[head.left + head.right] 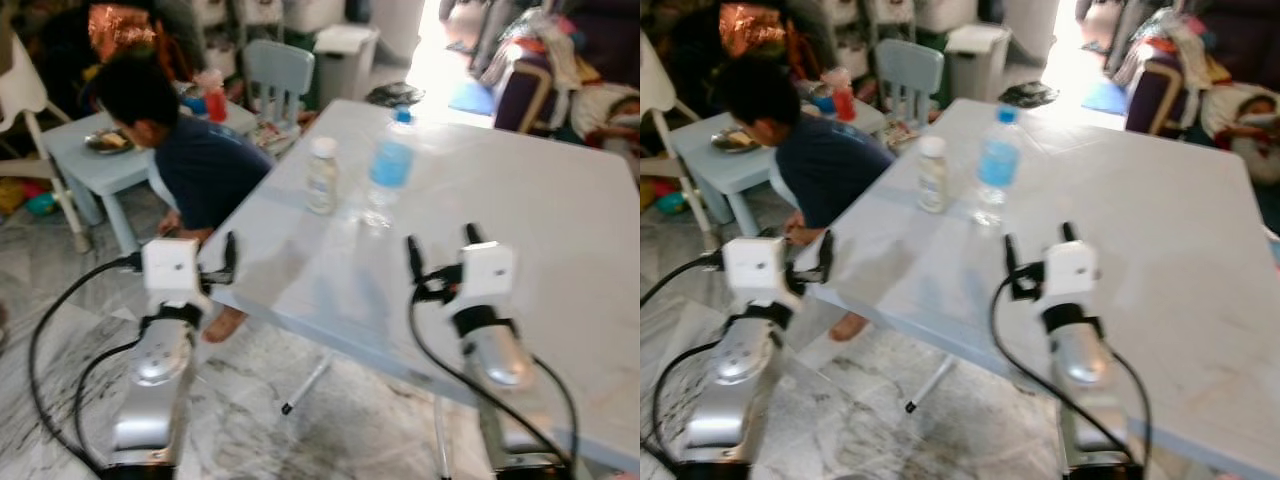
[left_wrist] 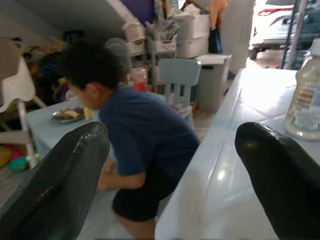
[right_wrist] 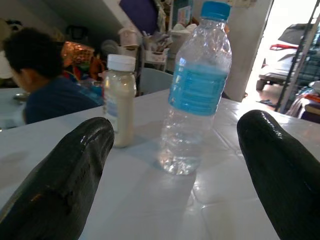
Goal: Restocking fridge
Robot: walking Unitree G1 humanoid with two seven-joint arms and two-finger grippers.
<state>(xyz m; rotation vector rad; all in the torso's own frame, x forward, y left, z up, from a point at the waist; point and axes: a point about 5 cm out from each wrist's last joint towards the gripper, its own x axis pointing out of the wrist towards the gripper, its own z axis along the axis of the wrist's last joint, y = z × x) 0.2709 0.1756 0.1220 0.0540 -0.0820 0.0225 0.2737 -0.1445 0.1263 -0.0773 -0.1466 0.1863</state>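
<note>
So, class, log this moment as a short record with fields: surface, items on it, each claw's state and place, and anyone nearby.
surface: pale blue table
items: water bottle with blue cap and label, upright; white-capped milky bottle upright to its left, apart from it
right claw: open, over the table, aimed at the water bottle
left claw: open, at the table's left edge
nearby: person in a dark shirt bending beside the table
behind the person: small table, small chair
</note>
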